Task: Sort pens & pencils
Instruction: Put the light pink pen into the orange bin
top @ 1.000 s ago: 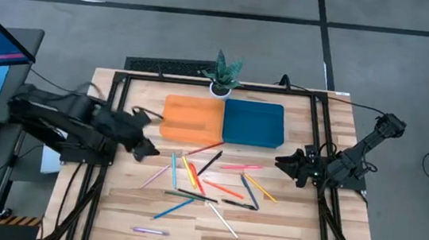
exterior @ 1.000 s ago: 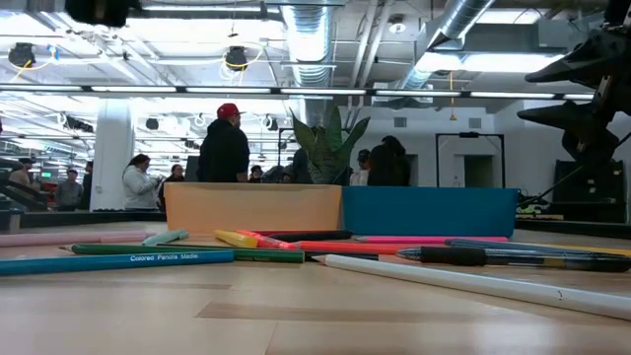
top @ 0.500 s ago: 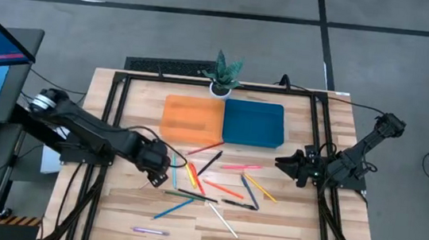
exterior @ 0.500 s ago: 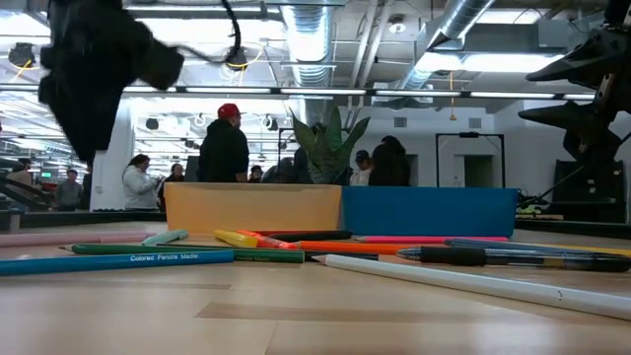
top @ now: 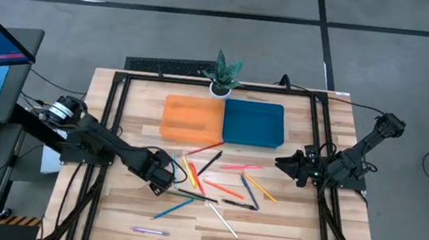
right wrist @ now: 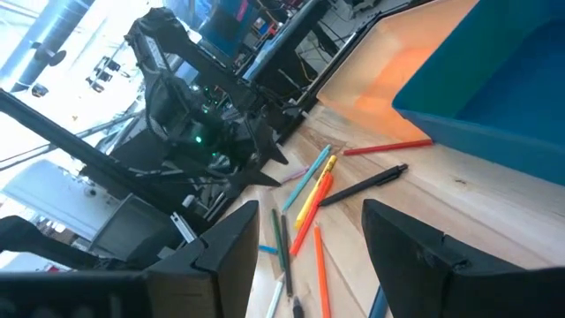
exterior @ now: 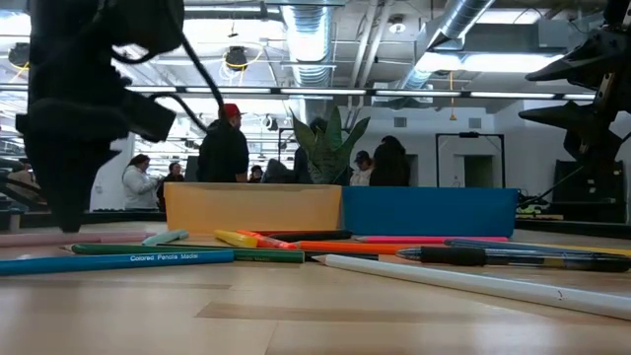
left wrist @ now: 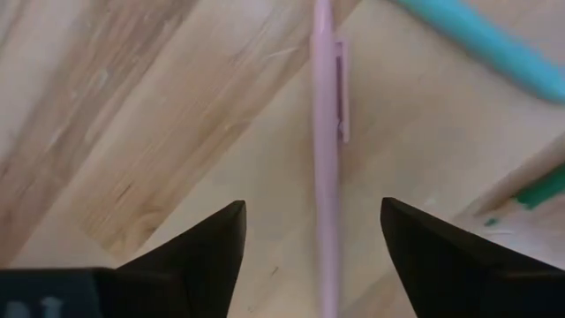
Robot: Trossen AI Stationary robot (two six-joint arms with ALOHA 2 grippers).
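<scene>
Several pens and pencils point(top: 212, 180) lie scattered flat on the wooden table's middle. A pale pink pen point(left wrist: 325, 132) lies at the left of the scatter. My left gripper point(top: 162, 180) is open, pointing down just above it, one finger on each side of the pen's shaft point(left wrist: 309, 208); it touches nothing. It shows as a dark shape in the low view point(exterior: 69, 148). My right gripper point(top: 280, 162) is open and empty, held above the table's right side; its fingers show apart in its wrist view point(right wrist: 309, 212).
An orange tray point(top: 192, 118) and a blue tray point(top: 254, 123) sit side by side at the table's far middle, a small potted plant point(top: 223, 75) behind them. A purple pen point(top: 148, 230) lies alone near the front edge. People stand in the room beyond the table.
My left gripper has swung from the table's left side toward the right and near edge and come down over the pink pen, which now lies between its open fingers. The pens have not moved.
</scene>
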